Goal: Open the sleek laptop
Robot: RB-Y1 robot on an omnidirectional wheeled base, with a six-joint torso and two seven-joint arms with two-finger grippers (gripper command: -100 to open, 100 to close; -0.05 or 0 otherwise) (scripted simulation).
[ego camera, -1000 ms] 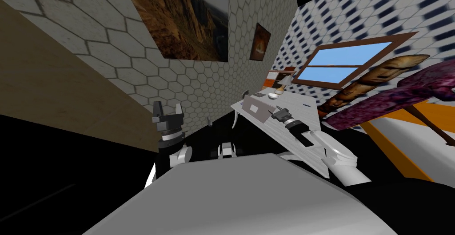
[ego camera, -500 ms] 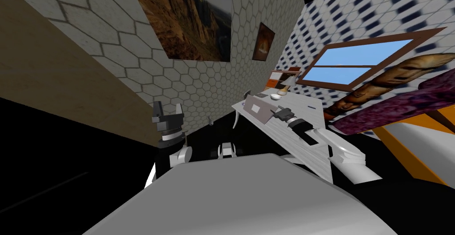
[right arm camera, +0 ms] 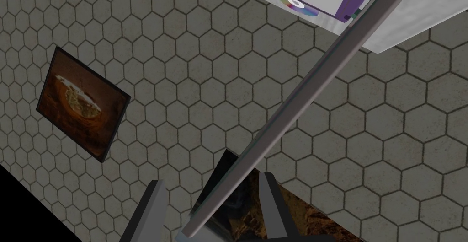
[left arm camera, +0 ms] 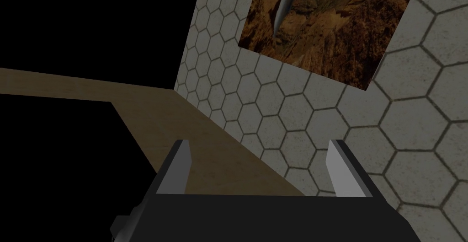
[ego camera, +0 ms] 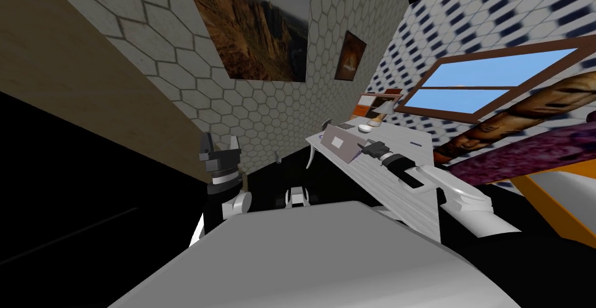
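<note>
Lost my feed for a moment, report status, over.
Left gripper upright, jaws open. Right gripper at the laptop lid edge; lid partly up. White bowl beyond on the desk, apart.

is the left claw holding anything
No, the left claw stands wide open in its wrist view, with nothing between its two blades.
</note>
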